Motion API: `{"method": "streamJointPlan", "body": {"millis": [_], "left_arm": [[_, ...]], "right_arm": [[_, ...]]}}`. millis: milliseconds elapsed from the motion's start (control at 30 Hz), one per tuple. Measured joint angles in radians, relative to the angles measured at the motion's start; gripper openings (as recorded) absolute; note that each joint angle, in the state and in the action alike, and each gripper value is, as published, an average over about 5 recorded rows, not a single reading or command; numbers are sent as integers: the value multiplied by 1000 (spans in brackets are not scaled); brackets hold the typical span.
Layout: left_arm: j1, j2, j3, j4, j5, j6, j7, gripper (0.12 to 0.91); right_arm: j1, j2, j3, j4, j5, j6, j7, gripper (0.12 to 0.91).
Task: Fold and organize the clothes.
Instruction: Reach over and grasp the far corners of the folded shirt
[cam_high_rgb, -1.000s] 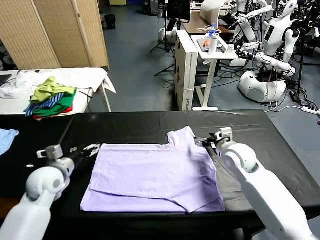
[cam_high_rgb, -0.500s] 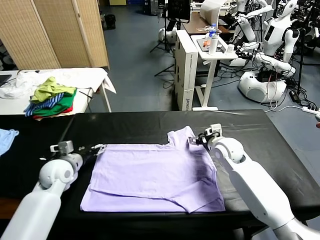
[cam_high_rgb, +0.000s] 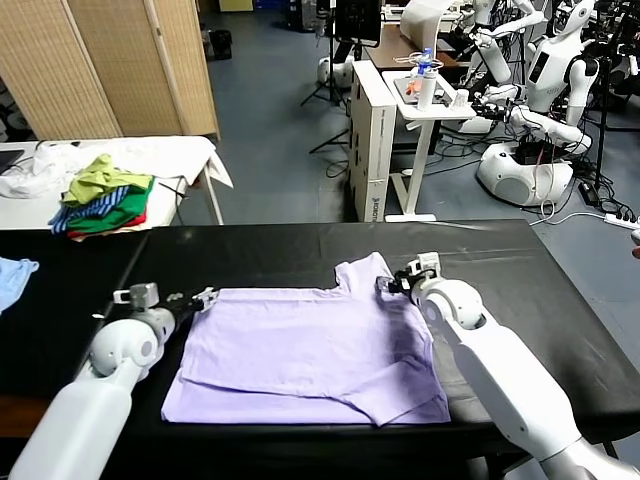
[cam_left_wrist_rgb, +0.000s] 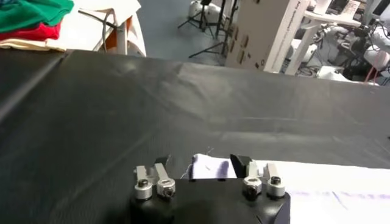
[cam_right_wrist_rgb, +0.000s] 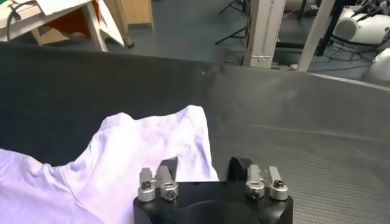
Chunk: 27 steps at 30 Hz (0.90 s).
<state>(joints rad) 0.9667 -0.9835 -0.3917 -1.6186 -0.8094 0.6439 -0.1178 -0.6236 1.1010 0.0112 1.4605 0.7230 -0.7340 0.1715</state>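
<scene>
My left gripper stands part open, its two dark fingers straddling the corner of the pale lavender short-sleeved cotton T-shirt, with a gap on each side and no grip that I can make out. My right gripper is also part open at the far sleeve edge; whether it pinches cloth I cannot tell. The shirt lies flat, partly folded, on the black table. A green, yellow and striped garment pile sits well apart on a white table.
</scene>
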Motion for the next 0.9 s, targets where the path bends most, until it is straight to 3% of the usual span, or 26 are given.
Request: {"method": "streamJointPlan", "body": {"millis": [67, 233, 333, 700, 900], "left_arm": [[1, 0, 3, -2, 0, -1, 5, 572], [1, -3, 8, -5, 4, -2, 17, 312], [0, -3, 8, -7, 4, -5, 16, 225], [27, 2, -22, -55, -3, -16, 8, 190], [79, 23, -62, -120, -14, -15, 6, 181]], "right_arm": [[1, 1, 0, -1, -1, 0, -2, 340], [-2, 1, 2, 0, -5, 0, -10, 225], [-8, 1, 7, 6, -5, 0, -13, 171], [-63, -19, 55, 75, 27, 88, -35, 141], [-109, -53, 100, 158, 70, 94, -34, 141]]}}
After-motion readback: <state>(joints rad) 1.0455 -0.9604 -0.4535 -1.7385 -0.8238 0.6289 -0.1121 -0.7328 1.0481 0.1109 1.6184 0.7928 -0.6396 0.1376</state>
